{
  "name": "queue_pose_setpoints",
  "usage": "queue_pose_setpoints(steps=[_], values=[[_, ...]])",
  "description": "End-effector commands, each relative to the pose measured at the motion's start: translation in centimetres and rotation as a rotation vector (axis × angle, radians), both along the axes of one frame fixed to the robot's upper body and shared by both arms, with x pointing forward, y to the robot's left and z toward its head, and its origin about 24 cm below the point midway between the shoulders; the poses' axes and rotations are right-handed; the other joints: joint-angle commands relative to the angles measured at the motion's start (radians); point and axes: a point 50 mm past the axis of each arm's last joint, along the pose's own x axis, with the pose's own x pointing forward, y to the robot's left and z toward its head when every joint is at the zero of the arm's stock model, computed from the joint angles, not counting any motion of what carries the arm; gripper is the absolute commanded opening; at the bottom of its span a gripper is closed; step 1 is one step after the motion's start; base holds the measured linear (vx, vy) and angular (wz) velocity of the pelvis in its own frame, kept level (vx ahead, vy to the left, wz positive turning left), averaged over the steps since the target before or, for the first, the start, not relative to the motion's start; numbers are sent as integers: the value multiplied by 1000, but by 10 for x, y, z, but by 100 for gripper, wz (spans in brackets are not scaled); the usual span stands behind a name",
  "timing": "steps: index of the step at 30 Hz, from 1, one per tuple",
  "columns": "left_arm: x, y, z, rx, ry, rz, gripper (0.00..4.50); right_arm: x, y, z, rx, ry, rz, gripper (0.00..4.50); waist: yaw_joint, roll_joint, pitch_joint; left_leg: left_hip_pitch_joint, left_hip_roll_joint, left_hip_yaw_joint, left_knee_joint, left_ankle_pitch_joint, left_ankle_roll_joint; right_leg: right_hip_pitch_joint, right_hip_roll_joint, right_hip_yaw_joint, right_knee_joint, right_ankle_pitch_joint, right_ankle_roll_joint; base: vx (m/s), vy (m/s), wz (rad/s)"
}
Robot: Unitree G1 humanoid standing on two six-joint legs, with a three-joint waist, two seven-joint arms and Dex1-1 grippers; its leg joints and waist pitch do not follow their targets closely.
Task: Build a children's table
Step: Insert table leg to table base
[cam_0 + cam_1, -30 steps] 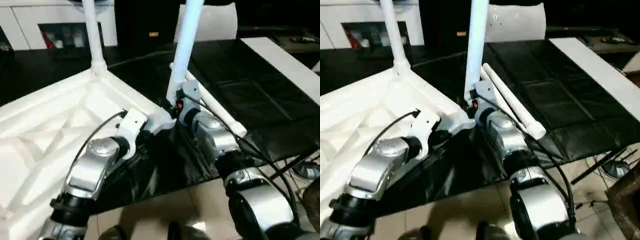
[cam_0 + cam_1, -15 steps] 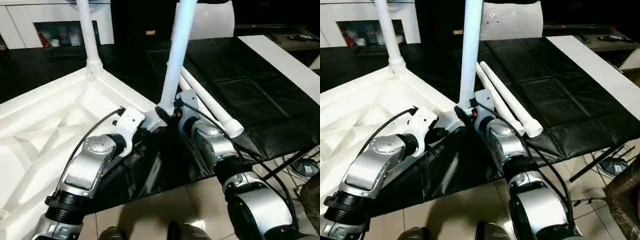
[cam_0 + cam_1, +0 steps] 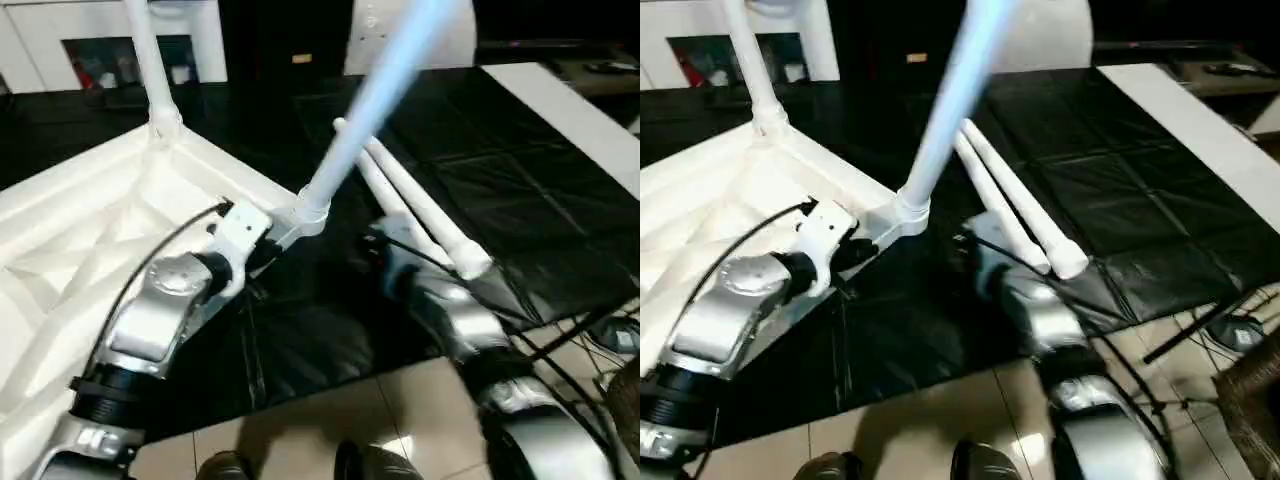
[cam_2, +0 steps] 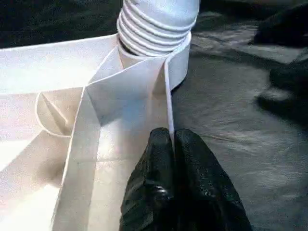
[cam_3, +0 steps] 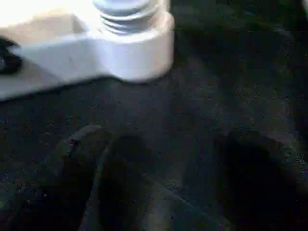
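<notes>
The white tabletop [image 3: 90, 240] lies underside up on the black mat, its ribs showing. One white leg [image 3: 148, 70] stands upright in the far corner socket. A second leg [image 3: 375, 110] sits in the near corner socket [image 3: 312, 212] and leans to the right; its threads show in the socket [image 4: 154, 29]. Two loose legs [image 3: 425, 215] lie side by side on the mat. My left gripper [image 4: 172, 137] is shut, pinching the tabletop's thin rim just short of that socket. My right gripper [image 5: 173, 159] hangs open over the mat, apart from the socket [image 5: 130, 48] and holding nothing.
A white cabinet [image 3: 60, 40] with a dark compartment stands at the back left, a white slab [image 3: 1080, 30] at the back. A long white board [image 3: 570, 110] runs along the right. Tiled floor [image 3: 300, 430] and cables [image 3: 600, 330] lie at the mat's front edge.
My right gripper has opened, let go of the near leg and drawn back from it. That leg now leans to the right. The left gripper stays shut on the rim.
</notes>
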Motion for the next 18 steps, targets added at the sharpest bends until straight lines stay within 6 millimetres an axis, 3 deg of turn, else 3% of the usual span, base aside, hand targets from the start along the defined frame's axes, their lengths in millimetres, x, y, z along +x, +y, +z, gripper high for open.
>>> queue_pose_setpoints(steps=[1, 3, 5, 8, 9, 10, 12, 13, 15, 18], values=[[3, 2, 1, 11, 0, -6, 0, 2, -2, 11, 18, -37, 1, 448, 3, 13, -88, 0, 45, -5, -73, -172, 74, 53, -72, 62, -63, -314, -174, 70, -37, -1], [3, 3, 0, 12, 2, -8, 0, 2, -6, 17, 19, -62, -3, 448, 7, 16, -99, -6, 44, 1, -64, -89, 87, 60, -71, 63, -49, -208, -195, 69, -36, -2], [3, 4, 0, 12, 4, -10, 0, 1, -9, 21, 18, -80, -4, 448, 9, 11, -104, -8, 38, 7, -55, 18, 125, 63, -62, 65, -27, -24, -240, 56, -25, -1], [4, 6, -1, 23, 7, -12, 0, -5, -9, 30, 69, -88, -13, 448, 17, 10, -108, -9, 38, 9, -48, 58, 162, 62, -63, 67, -16, 49, -256, 0, 0, 0], [4, 6, -2, 21, 13, -8, 0, -9, -6, 33, 129, -73, -44, 448, 21, 17, -103, -8, 39, 10, -51, 23, 165, 61, -62, 65, -24, -13, -246, 0, 0, 0], [4, 6, -2, 20, 15, -7, 0, -10, -6, 34, 143, -69, -52, 448, 22, 15, -101, -7, 41, 11, -53, -1, 160, 60, -63, 65, -31, -49, -236, 0, 0, 0], [4, 6, -3, 9, 23, 12, 0, -15, -1, 36, 216, -38, -107, 448, 21, 16, -98, -7, 43, 7, -60, -78, 101, 60, -62, 62, -45, -190, -197, 0, 0, 0], [3, 5, -5, 5, 31, 28, 0, -16, 1, 33, 230, -18, -158, 448, 24, 27, -98, -4, 43, 5, -61, -95, 84, 58, -63, 61, -47, -221, -190, 0, 0, 0], [3, 4, -7, -4, 37, 50, 0, -16, 3, 30, 245, 8, -224, 448, 21, 24, -101, 0, 41, 6, -62, -128, 44, 53, -60, 60, -54, -265, -170, 0, 0, 0], [4, 0, -8, -8, 39, 54, 0, -15, 5, 30, 283, 26, -283, 448, 23, 26, -101, -2, 40, 5, -64, -142, 27, 51, -59, 60, -55, -283, -149, 0, 0, 0]])
